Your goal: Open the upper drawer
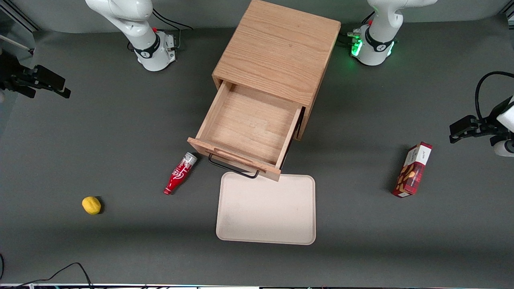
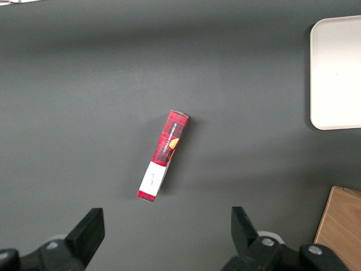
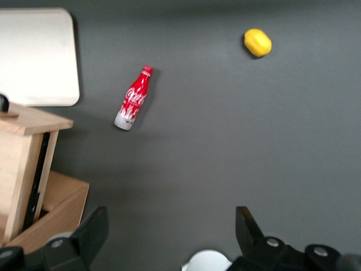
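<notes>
The upper drawer (image 1: 245,127) of the light oak wood box cabinet (image 1: 277,52) is already pulled far out. I can look right down into its bare wooden inside. Its front board, with the thin black wire handle (image 1: 233,166), hangs over the edge of the flat cream plastic tray (image 1: 266,208), which lies nearer the front camera on the dark grey tabletop (image 1: 80,140).

My tool (image 3: 172,234) is up high and well apart from the drawer, out toward my working arm's end of the tabletop. From my wrist camera I see its two black fingers (image 3: 90,234) spread wide. Nothing is between them and they touch nothing (only bare tabletop shows in the gap).

The drawer slides along a line from the cabinet toward the front camera, a bit slanted. I think the job is done or almost done, because the drawer looks close to the end of its run. If it needs more pull, I must come back down beside the handle and pull along that same slanted line. A sideways pull could jam the drawer.

A red cola bottle with a silver base (image 1: 179,173) lies on its side just beside the drawer's front corner, so I should keep clear of it. A small yellow lemon (image 1: 91,205) sits farther out my way. A red checked snack box (image 1: 412,169) lies toward the parked arm's end.
</notes>
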`<action>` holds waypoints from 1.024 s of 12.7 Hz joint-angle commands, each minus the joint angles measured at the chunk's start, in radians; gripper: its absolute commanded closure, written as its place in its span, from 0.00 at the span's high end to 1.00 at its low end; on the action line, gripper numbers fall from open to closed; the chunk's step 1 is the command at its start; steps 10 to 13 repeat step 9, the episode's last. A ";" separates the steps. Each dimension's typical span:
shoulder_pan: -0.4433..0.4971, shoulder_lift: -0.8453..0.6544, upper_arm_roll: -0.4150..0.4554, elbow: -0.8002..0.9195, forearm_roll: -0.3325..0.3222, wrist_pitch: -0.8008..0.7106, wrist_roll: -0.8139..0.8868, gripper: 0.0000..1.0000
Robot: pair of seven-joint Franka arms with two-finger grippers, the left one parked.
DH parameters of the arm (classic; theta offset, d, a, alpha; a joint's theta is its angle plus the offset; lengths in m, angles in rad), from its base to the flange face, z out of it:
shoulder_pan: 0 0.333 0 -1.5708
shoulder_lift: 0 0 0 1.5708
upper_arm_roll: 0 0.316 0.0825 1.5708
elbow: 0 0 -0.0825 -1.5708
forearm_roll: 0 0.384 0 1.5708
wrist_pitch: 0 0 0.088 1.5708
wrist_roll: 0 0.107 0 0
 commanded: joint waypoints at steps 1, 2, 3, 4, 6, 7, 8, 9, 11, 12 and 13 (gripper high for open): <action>0.113 -0.146 -0.096 -0.188 0.020 0.089 0.016 1.00; 0.123 -0.144 -0.114 -0.187 0.018 0.090 0.011 1.00; 0.140 -0.138 -0.127 -0.179 0.012 0.089 -0.001 1.00; 0.196 -0.131 -0.160 -0.166 -0.017 0.084 0.005 1.00; 0.276 -0.124 -0.242 -0.144 -0.040 0.083 0.013 1.00; 0.279 -0.123 -0.248 -0.141 -0.040 0.078 0.005 1.00; 0.279 -0.123 -0.248 -0.139 -0.040 0.078 0.003 1.00; 0.279 -0.123 -0.248 -0.138 -0.040 0.078 0.003 1.00; 0.279 -0.123 -0.248 -0.138 -0.040 0.078 0.003 1.00; 0.279 -0.123 -0.248 -0.138 -0.040 0.078 0.003 1.00; 0.279 -0.123 -0.248 -0.138 -0.040 0.078 0.003 1.00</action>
